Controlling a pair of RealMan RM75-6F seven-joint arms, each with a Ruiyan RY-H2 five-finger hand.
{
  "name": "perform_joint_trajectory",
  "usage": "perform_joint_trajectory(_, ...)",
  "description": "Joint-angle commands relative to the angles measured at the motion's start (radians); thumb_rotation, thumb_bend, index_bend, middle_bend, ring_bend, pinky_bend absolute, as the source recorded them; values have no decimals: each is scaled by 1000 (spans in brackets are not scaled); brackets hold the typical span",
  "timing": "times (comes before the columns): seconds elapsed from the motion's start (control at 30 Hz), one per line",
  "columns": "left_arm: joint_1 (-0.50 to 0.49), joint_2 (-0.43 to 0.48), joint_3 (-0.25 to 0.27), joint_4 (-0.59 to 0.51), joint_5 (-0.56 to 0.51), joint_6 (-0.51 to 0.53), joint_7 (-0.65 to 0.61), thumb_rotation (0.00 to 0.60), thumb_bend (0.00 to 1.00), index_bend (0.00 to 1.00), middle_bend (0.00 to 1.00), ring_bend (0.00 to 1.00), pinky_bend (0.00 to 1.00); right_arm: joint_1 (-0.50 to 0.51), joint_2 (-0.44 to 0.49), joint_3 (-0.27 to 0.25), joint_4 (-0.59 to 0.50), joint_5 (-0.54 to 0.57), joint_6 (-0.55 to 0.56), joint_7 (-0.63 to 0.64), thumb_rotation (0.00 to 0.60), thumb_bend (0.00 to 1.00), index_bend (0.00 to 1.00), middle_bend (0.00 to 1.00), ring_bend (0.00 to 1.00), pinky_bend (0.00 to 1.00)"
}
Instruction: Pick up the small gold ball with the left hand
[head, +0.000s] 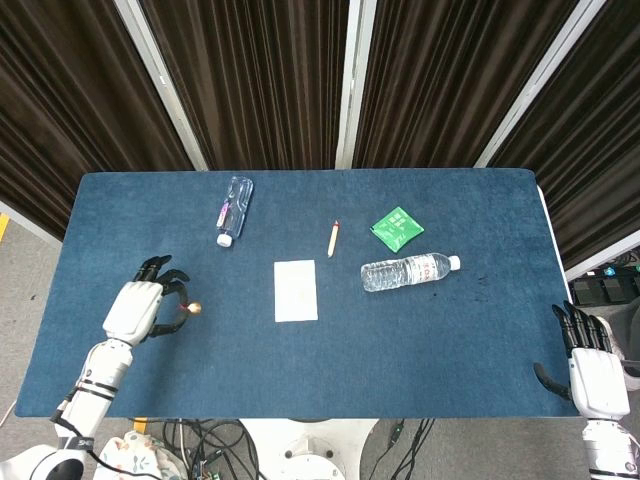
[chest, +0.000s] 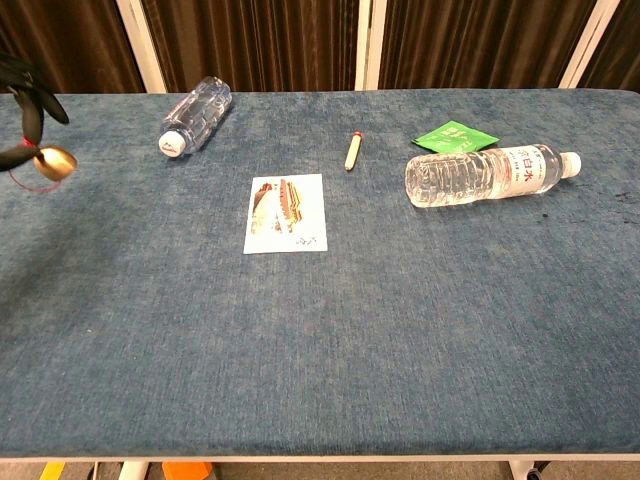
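Small gold ball (head: 195, 308): lower left of frame, pinched at fingertips of left hand (head: 135, 308), clear of table (head: 400, 340). Risk: shallow pinch; ball may slip, drop, roll away.

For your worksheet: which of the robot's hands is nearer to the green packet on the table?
Right. The green packet lies right of the table's middle, towards the back; the right hand sits at the front right corner, while the left hand, holding the gold ball, is far across on the left.
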Motion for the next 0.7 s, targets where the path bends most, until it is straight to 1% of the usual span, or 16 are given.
perform_joint_trajectory(0.03, -10, 7, -5, 12, -14, -27, 57, 600, 478, 647, 291, 54, 30, -1, 2, 3, 0, 9, -2, 2, 600, 168, 0, 0, 0, 0)
perform_joint_trajectory(0.07, -12, -13, 2, 44, 8, 4, 131, 600, 480, 648, 291, 54, 30, 0, 3, 4, -1, 10, -3, 2, 600, 168, 0, 0, 0, 0)
perform_joint_trajectory(0.1, -11, -41, 2, 53, 0, 22, 160, 600, 480, 651, 291, 54, 30, 1, 3, 4, -2, 9, -3, 2, 600, 168, 0, 0, 0, 0)
perform_joint_trajectory(0.17, -12, -53, -5, 34, -43, -3, 105, 600, 481, 653, 291, 54, 30, 1, 3, 2, -4, 4, -2, -1, 600, 168, 0, 0, 0, 0)
perform_joint_trajectory(0.2, -17, -51, -7, 43, -56, -12, 105, 600, 481, 653, 291, 54, 30, 1, 3, 1, -5, 2, -1, -2, 600, 168, 0, 0, 0, 0)
perform_joint_trajectory(0.27, -23, -59, -2, 67, -56, -2, 153, 600, 481, 653, 291, 54, 29, 1, 4, 1, -6, 3, 0, -3, 600, 169, 0, 0, 0, 0)
perform_joint_trajectory(0.4, -24, -77, -1, 60, -104, 3, 192, 600, 479, 654, 290, 54, 29, 0, 6, 2, -7, 3, 1, 0, 600, 168, 0, 0, 0, 0)
perform_joint_trajectory(0.43, -25, -70, -3, 28, -129, -32, 139, 600, 476, 654, 288, 54, 29, 0, 6, 2, -7, 2, 1, 1, 600, 168, 0, 0, 0, 0)
perform_joint_trajectory(0.47, -27, -51, -8, -13, -157, -85, 56, 600, 477, 652, 283, 54, 28, 0, 7, 1, -7, 2, 1, 0, 600, 168, 0, 0, 0, 0)
perform_joint_trajectory(0.5, -32, -27, -7, -21, -153, -106, 40, 600, 478, 649, 275, 54, 25, -1, 7, 1, -7, 4, 1, -1, 600, 168, 0, 0, 0, 0)
perform_joint_trajectory(0.57, -43, -43, 26, 55, -56, -32, 212, 600, 482, 650, 265, 53, 22, 0, 6, 2, -6, 9, -4, -1, 600, 168, 0, 0, 0, 0)
perform_joint_trajectory(0.6, -38, -76, 28, 80, -46, 4, 251, 600, 479, 656, 263, 53, 21, 2, 5, 2, -5, 13, -10, -1, 600, 168, 0, 0, 0, 0)
perform_joint_trajectory(0.67, -35, -97, 14, 73, -91, -14, 186, 600, 478, 661, 263, 53, 21, 4, 4, 2, -3, 17, -17, -1, 600, 168, 0, 0, 0, 0)
perform_joint_trajectory(0.7, -40, -97, 12, 91, -105, -27, 177, 600, 480, 661, 263, 53, 20, 5, 3, 2, -2, 18, -19, -1, 600, 169, 0, 0, 0, 0)
